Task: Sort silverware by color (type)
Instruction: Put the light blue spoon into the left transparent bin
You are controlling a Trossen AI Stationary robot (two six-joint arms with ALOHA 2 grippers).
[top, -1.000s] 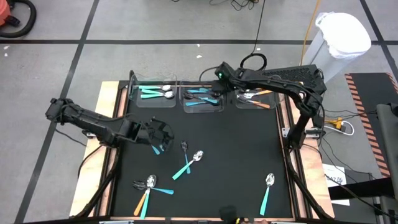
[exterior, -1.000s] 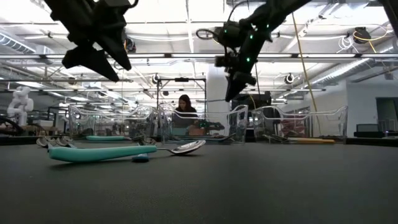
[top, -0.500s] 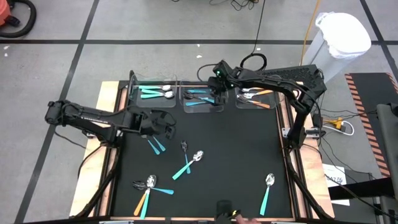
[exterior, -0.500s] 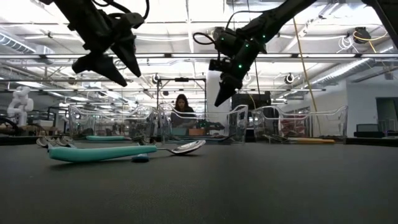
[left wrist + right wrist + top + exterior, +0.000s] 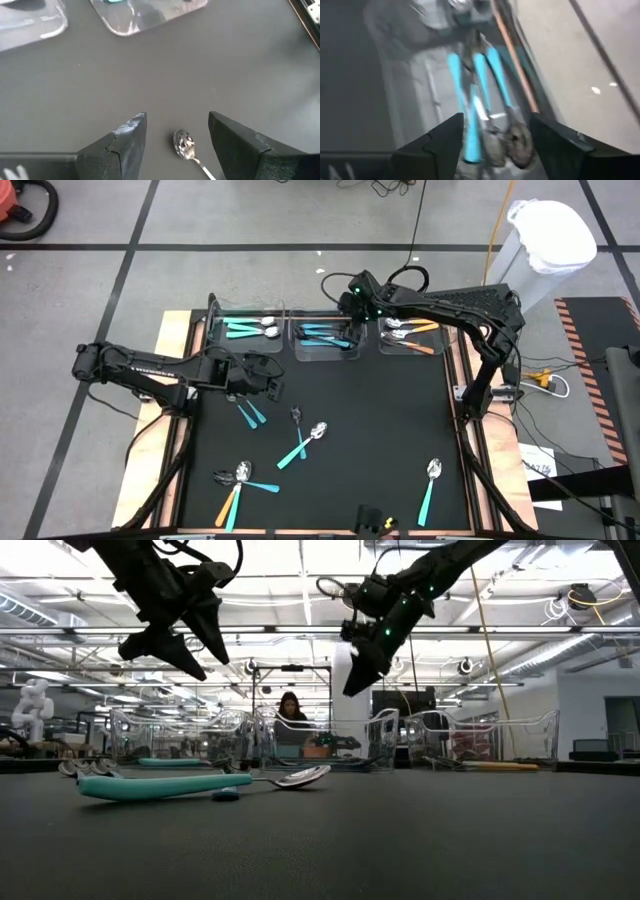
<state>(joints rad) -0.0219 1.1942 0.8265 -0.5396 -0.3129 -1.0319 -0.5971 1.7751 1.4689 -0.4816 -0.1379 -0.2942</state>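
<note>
Loose silverware lies flat on the black mat: two light-blue pieces (image 5: 250,413), a small spoon (image 5: 297,418), a teal spoon (image 5: 301,445), a mixed cluster (image 5: 238,478) and a teal spoon (image 5: 430,483). My left gripper (image 5: 270,380) hovers open above the mat. In the left wrist view the small spoon's metal head (image 5: 184,142) shows on the mat between and below the fingers. My right gripper (image 5: 348,325) hangs open over the middle clear bin (image 5: 325,352), which holds light-blue-handled pieces (image 5: 480,75). Several blue handles show blurred above and between the fingers.
Three clear bins stand along the far edge: the left (image 5: 245,342) with teal pieces, the middle with light blue, the right (image 5: 410,348) with orange-handled ones. Wooden rails border the mat's sides (image 5: 172,380). The mat's centre right is bare.
My right gripper has opened over the middle bin and rolled about its pointing line, staying in place. My left gripper has swung over the mat toward the far edge and slightly toward the right, staying open.
</note>
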